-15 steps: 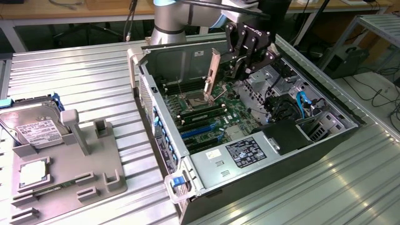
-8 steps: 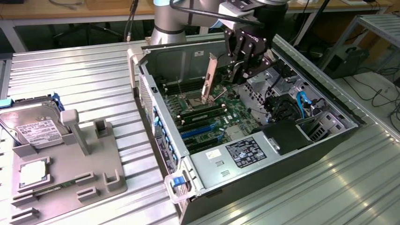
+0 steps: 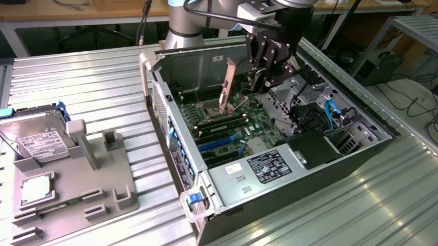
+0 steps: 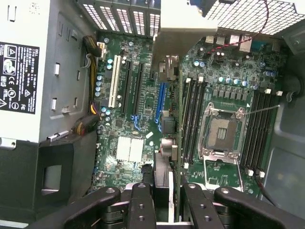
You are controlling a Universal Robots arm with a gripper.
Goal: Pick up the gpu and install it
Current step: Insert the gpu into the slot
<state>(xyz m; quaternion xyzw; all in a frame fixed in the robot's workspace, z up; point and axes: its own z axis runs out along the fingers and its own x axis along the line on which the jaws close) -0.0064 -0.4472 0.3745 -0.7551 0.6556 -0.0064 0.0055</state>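
Two fingers [image 4: 142,210] of the gripper [image 4: 164,193], half closed, apparently clamp the gpu [image 4: 167,125] above the motherboard [image 4: 114,125].

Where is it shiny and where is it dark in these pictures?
Exterior view: light shines off the ribbed metal table, palest on that view's left, while the inside of the computer case is shadowy. Wrist view: the silver bracket of the gpu looks washed pale by light, and the claw gripping it is dark.
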